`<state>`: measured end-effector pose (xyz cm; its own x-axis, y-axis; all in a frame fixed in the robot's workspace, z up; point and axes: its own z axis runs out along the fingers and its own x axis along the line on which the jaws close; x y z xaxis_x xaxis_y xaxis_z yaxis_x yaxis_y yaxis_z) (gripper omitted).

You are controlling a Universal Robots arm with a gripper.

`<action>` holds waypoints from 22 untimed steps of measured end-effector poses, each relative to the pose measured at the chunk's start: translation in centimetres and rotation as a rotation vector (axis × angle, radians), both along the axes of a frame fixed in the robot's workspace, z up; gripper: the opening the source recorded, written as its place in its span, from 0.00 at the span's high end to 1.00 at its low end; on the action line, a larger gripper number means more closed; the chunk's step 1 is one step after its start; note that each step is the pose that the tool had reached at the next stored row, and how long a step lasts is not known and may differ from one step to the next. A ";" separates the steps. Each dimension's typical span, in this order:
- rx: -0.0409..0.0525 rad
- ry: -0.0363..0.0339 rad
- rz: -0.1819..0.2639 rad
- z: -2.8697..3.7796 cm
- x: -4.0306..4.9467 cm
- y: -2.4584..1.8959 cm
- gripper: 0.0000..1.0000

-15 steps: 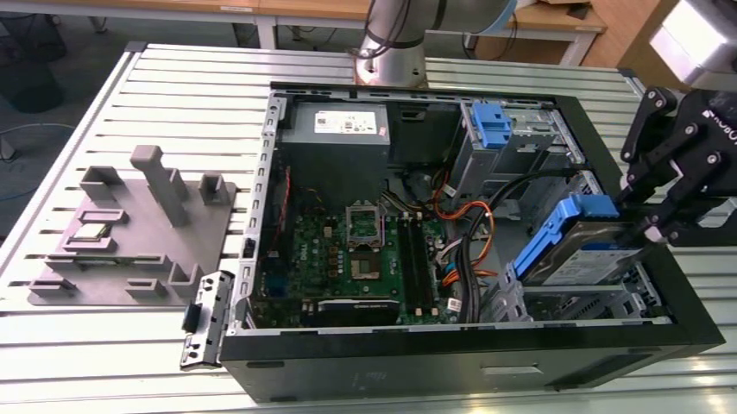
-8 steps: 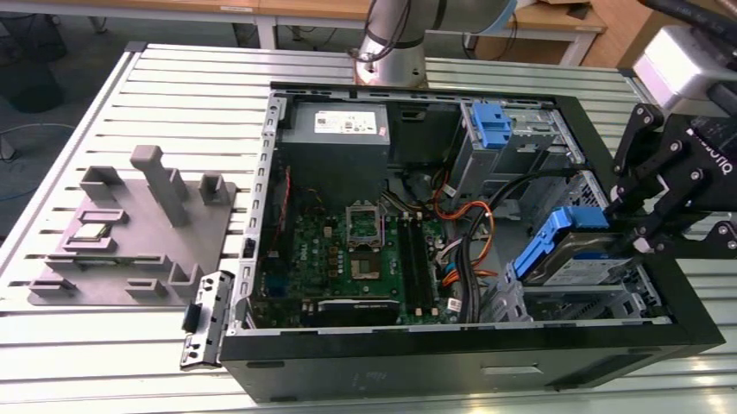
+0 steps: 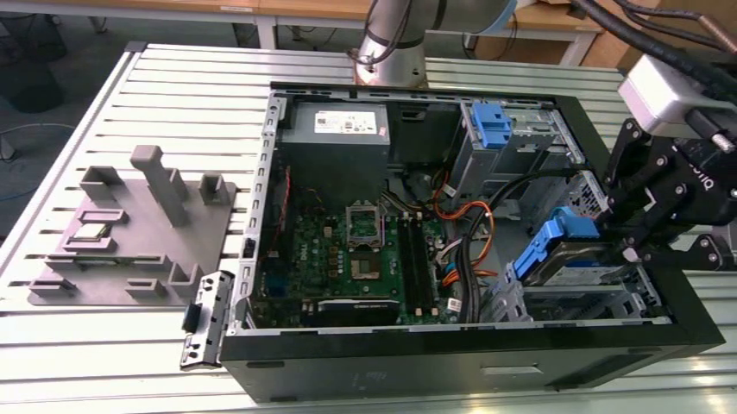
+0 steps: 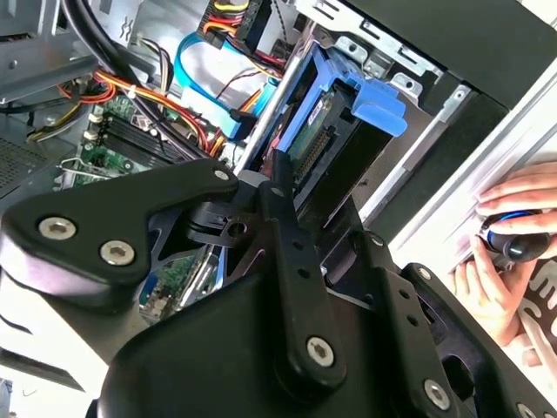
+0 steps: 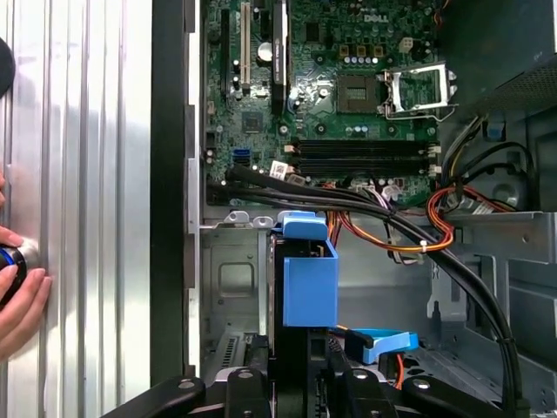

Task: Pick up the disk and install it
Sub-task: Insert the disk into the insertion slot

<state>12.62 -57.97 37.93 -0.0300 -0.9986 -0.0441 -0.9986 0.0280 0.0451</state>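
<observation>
- Computer case [image 3: 461, 362]: black, side panel off, lying on the slatted metal surface [image 3: 196, 95] toward its edge at the exterior view's right.
- Motherboard [image 3: 345, 259]: green, on the floor of the case. A grey metal box [image 3: 334, 129] with a white sticker sits at the far wall.
- Blue latch [image 3: 489, 128]: flat on top of the metal bay at the far side of the case, well apart from the gripper.
- Cables [image 5: 348, 202]: black and orange, looping between the motherboard and the drive cage [image 3: 599, 302], close beside the disk's path.
- Grey fixture plate [image 3: 138, 250]: has upright blocks and lies near the surface's edge at the exterior view's left.
- Hand [image 5: 19, 292]: a person's, resting on the surface just outside the case wall and holding a small blue-tipped object.
- Disk [image 3: 561, 250]: has blue rails and stands tilted, partly in the drive cage at the near corner of the case (seen edge-on in the first wrist view [image 5: 309, 287]).
- Gripper [image 3: 631, 252]: over that corner, its black fingers pressed to either side of the disk's outer end, pinching it.
</observation>
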 end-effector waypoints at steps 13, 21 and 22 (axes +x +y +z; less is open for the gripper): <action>-0.0001 -0.0001 -0.001 -0.54 0.02 0.00 0.64; 0.0048 -0.0008 -0.001 -0.64 0.01 -0.01 0.58; 0.0067 -0.0018 -0.001 -0.69 -0.01 0.00 0.58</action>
